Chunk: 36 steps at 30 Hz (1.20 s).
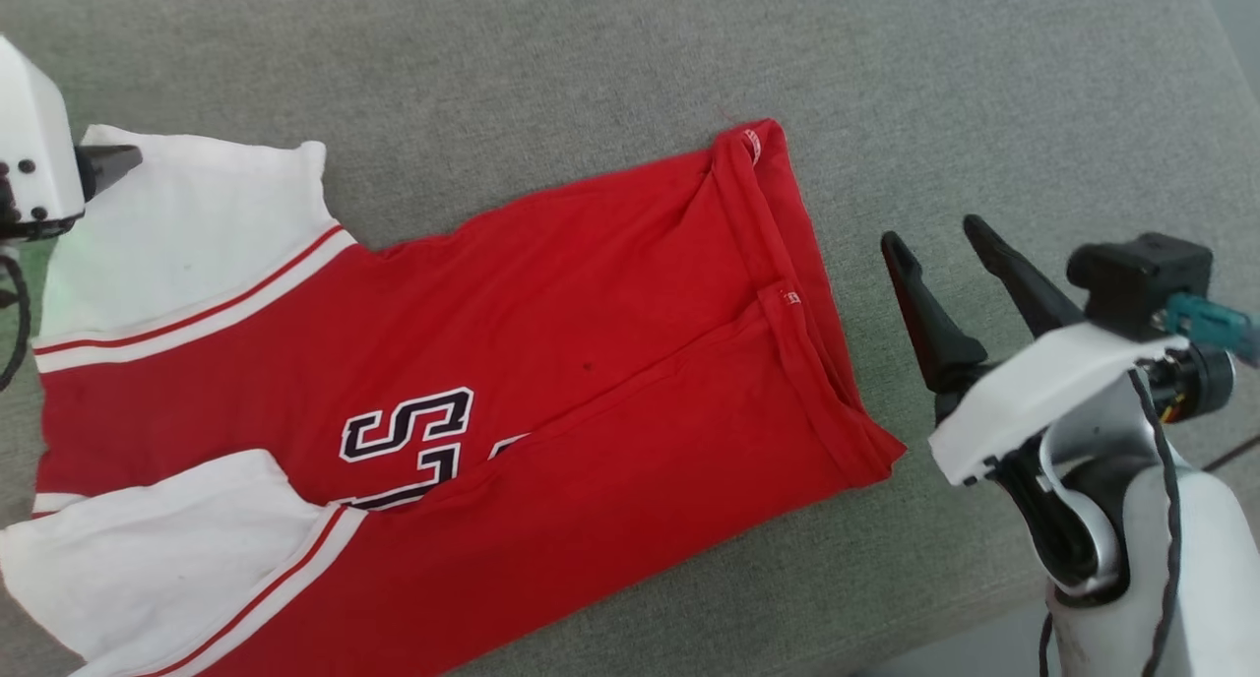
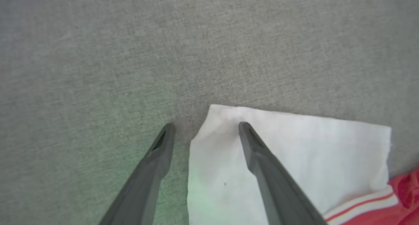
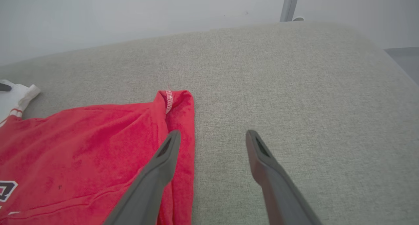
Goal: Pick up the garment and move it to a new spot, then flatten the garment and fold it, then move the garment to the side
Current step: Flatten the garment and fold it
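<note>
- Two loose layers lie nearest the robot: on the bright red soft-fabric garment (image 1: 591, 362), spread across the grey woven cushion (image 1: 591, 57), a red flap covers part of the black-and-white lettering (image 1: 409, 431). The near white sleeve with striped trim (image 1: 148, 549) rests on top. Any pull from one end could slide that flap off and undo the fold.
- The right gripper (image 1: 933, 232), its two long dark fingers wide apart and holding nothing, hovers just beside the rumpled red hem (image 1: 787, 293). In the right wrist view one finger overlaps the hem and the other is over bare cushion. Closing there might catch only the rolled edge or a single layer, leaving the rest behind.
- The left gripper (image 2: 206, 125), equally wide and empty, straddles the corner of the far white sleeve (image 2: 294, 153), with one finger above the cloth and one above the cushion. So shallow a bite could slip free mid-lift, or tug the sleeve out crooked.
- Farther off, the turned-back hem corner (image 3: 169, 100) would probably crease into the next fold unless it is smoothed first.
</note>
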Available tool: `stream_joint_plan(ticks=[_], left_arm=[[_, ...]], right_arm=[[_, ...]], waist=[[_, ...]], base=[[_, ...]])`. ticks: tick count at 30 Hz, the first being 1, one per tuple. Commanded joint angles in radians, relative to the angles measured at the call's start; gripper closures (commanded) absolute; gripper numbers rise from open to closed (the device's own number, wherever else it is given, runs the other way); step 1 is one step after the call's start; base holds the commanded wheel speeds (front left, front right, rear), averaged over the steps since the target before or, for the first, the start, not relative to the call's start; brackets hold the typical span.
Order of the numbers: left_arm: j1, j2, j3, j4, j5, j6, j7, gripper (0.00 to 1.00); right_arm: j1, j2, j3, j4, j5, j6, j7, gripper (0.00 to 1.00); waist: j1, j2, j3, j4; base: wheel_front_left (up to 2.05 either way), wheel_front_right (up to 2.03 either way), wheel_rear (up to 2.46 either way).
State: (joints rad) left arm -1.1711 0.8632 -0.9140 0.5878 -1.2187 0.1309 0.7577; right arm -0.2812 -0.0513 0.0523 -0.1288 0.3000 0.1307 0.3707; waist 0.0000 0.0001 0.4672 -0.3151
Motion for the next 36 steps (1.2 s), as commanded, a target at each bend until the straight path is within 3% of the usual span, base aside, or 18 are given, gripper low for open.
stream_joint_plan(ticks=[1,3,4,5,10,21,22,23,30,36], left_arm=[[-0.016,-0.007,0.001,0.019,0.008,-0.004,0.004,0.00],[-0.022,-0.040,-0.006,0.069,-0.005,-0.009,0.030,0.00],[-0.020,-0.057,-0.011,0.093,-0.016,-0.006,0.052,0.16],[-0.020,-0.076,-0.014,0.113,-0.026,-0.007,0.071,1.00],[-0.060,-0.143,-0.035,0.163,-0.013,-0.030,0.099,1.00],[-0.145,-0.263,-0.046,0.249,0.018,-0.088,0.048,1.00],[-0.148,-0.272,-0.045,0.259,0.019,-0.094,0.043,1.00],[-0.152,-0.278,-0.046,0.267,0.021,-0.101,0.037,1.00],[-0.165,-0.301,-0.045,0.313,0.024,-0.133,0.012,1.00],[-0.183,-0.313,-0.054,0.297,0.020,-0.150,0.032,1.00]], right_arm=[[-0.020,0.001,0.003,0.006,0.009,0.000,0.010,0.00],[-0.052,0.001,0.017,0.028,0.017,0.000,0.035,0.00],[-0.071,0.001,0.024,0.040,0.016,0.000,0.051,0.00],[-0.093,0.001,0.032,0.058,0.026,0.000,0.070,0.00],[-0.234,0.001,0.049,0.185,0.024,0.000,0.195,0.00],[-0.491,-0.022,0.125,0.502,0.018,0.000,0.504,0.00],[-0.501,-0.030,0.145,0.521,0.024,0.000,0.534,0.40],[-0.511,-0.040,0.163,0.531,0.029,0.000,0.552,1.00],[-0.528,-0.102,0.170,0.502,0.047,-0.001,0.559,1.00],[-0.474,-0.156,0.149,0.403,0.067,0.000,0.533,1.00]], waist=[[0.0000,-0.0001,0.013,-0.003],[0.0000,-0.0001,0.024,-0.002],[0.0000,-0.0001,0.029,0.001],[0.0000,-0.0001,0.033,0.004],[0.0000,-0.0001,0.051,0.033],[0.0000,-0.0001,0.072,0.115],[0.0000,-0.0001,0.072,0.120],[0.0000,-0.0001,0.071,0.124],[0.0000,-0.0001,0.041,0.154],[0.0000,-0.0001,-0.018,0.199]], base=[[0.00,0.00,0.00],[0.00,0.00,0.00],[0.00,0.00,0.00],[0.00,0.00,0.00],[0.00,0.00,0.00],[0.00,0.00,0.00],[0.00,0.00,0.00],[0.00,0.00,0.00],[0.00,0.00,0.00],[0.00,0.00,0.00]])
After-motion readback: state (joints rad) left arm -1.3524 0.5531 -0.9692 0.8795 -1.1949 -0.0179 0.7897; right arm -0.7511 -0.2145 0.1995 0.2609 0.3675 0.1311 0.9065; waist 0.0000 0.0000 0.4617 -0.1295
